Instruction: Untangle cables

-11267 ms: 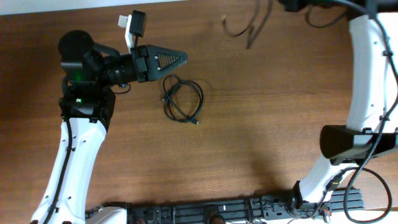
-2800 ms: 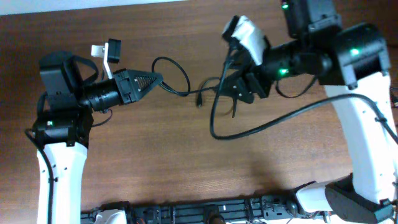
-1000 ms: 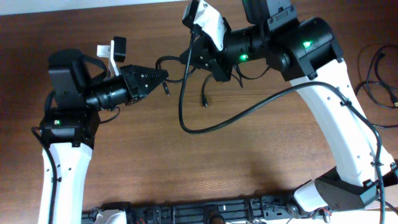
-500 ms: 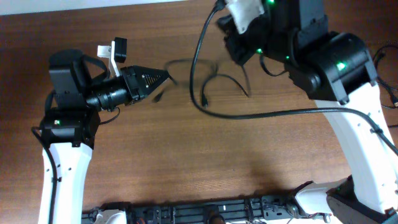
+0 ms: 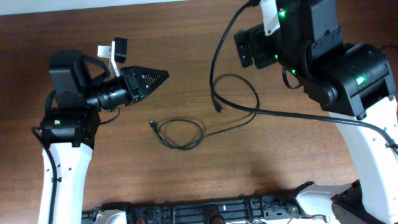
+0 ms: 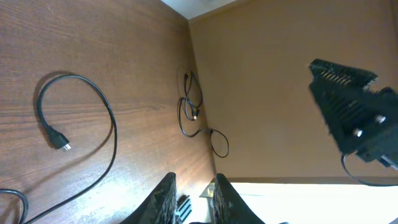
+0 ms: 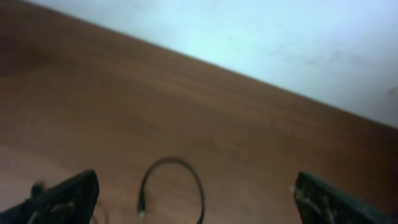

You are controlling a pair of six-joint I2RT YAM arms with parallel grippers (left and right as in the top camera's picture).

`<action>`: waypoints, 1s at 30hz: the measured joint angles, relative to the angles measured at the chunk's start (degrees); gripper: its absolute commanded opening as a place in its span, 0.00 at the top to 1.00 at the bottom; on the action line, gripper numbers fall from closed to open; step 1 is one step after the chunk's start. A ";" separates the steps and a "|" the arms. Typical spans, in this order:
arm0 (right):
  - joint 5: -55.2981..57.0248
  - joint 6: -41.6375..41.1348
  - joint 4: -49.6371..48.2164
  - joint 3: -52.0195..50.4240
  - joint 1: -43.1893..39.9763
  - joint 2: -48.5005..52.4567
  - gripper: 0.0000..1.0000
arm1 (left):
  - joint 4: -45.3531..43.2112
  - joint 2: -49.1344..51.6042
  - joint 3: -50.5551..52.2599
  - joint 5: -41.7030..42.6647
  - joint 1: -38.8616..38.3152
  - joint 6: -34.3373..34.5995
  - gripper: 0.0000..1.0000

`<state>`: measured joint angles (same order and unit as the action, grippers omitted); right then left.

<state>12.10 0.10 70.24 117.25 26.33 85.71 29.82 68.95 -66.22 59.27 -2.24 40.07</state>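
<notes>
- Cable [image 5: 203, 133]: thin and black, lying loose and flat on the worktop [image 5: 280, 180], with neither claw touching it.
- Layout in the overhead view: a small closed loop lies near the middle of the worktop. A longer run leads from it toward the right arm's side into a larger, open loop.
- First plug [image 5: 153, 124]: ends the small loop on the left arm's side and rests on the wood.
- Second plug [image 5: 221, 111]: ends the larger loop and lies inside its curve.
- Whether this is one cord or two crossing ones cannot be told.
- Cable bundle [image 6: 189, 106]: the left wrist view shows more thin black loops far off, at the edge of the worktop and well apart from the first cable.
- Left claw [image 5: 161, 75]: its fingers [image 6: 166, 194] stand narrowly apart with nothing between them. Its tip lies beyond the small loop, apart from it.
- Right claw [image 7: 196, 180]: spread wide and empty. Its wrist view is blurred and shows the larger loop on the wood between the two fingers, clear of both.
- Arm wire [image 5: 311, 116]: a thicker black lead runs from the right arm across the worktop and passes the edge of the larger loop. Whether they touch cannot be told.
</notes>
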 measured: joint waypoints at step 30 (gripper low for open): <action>-17.31 -0.11 3.52 0.02 0.00 0.59 0.01 | 7.26 13.46 21.33 -46.01 -10.51 -8.98 0.73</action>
<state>-5.21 -0.01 73.76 117.27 26.33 86.30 37.08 82.41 -44.88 13.26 -12.75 31.09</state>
